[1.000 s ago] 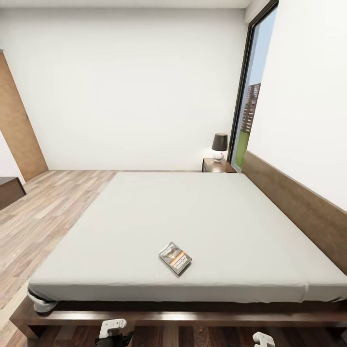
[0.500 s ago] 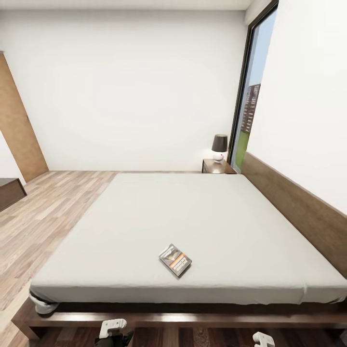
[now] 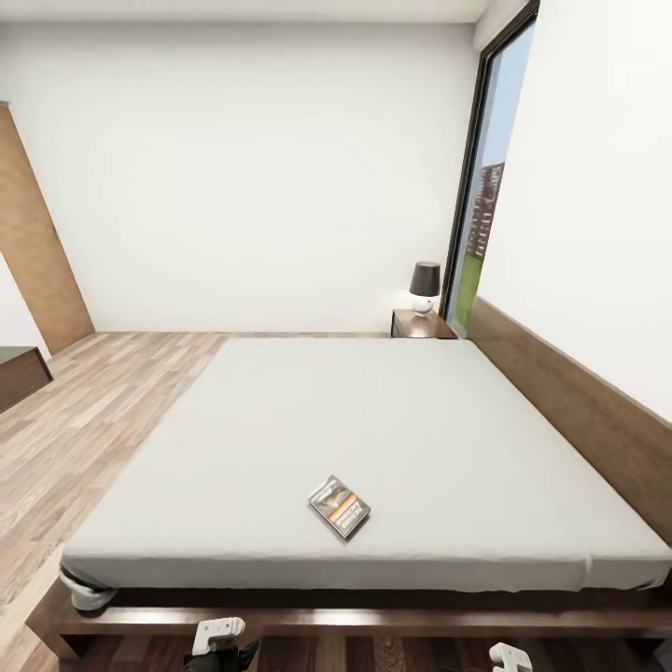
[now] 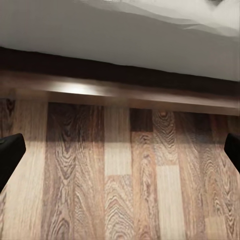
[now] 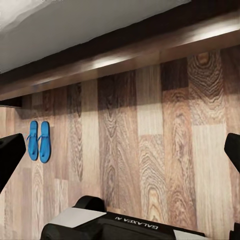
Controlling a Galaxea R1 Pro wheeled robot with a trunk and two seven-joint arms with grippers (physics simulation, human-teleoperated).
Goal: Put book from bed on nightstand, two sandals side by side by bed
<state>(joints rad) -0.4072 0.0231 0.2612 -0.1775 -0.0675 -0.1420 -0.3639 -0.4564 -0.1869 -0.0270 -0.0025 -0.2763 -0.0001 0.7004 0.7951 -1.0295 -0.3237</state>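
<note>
Head view: paperback book (image 3: 339, 506) flat on the grey bed (image 3: 392, 420) near its closer side edge; nightstand (image 3: 422, 323) with lamp (image 3: 425, 285) at the far corner; left gripper (image 3: 218, 635) and right gripper (image 3: 511, 658) low before the frame. Left wrist view: jaws spread, empty, over plank floor (image 4: 120, 185). Right wrist view: jaws spread, empty; two blue sandals (image 5: 39, 140) already side by side beside the bed frame. Book pickup judged pending; next move calls for a reach over the mattress edge.

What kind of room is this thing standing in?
A bedroom, it seems. A large bed fills the middle, with a book lying on it. At its far corner a nightstand carries a lamp, beside a tall window.
</note>
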